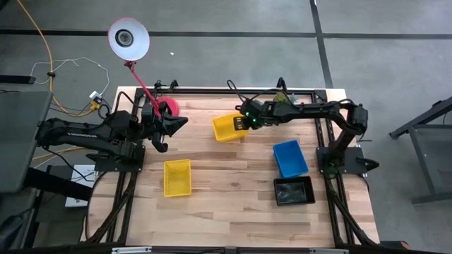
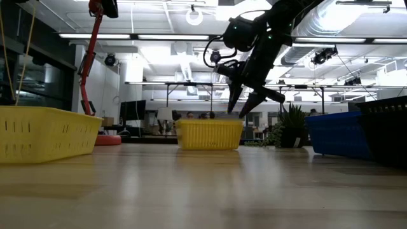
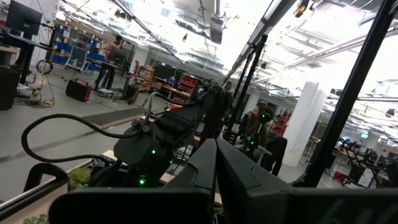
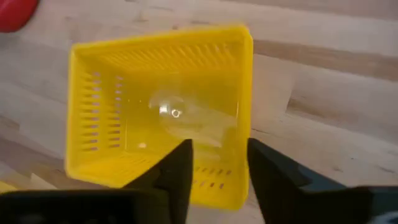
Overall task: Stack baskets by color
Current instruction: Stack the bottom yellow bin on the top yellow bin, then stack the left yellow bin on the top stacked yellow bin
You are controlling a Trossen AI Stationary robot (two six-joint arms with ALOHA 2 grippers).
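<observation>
Counter point(image 1: 233, 204) carries four baskets: rear yellow basket point(image 1: 229, 128), front yellow basket point(image 1: 177, 178), blue basket point(image 1: 290, 157), black basket point(image 1: 294, 191). Right tool point(image 4: 217, 168) hovers just above rear yellow basket's right rim, fingers apart, one either side of the wall; contact unclear. Left tool point(image 1: 162, 134) waits closed near the lamp base point(image 1: 169, 108).
</observation>
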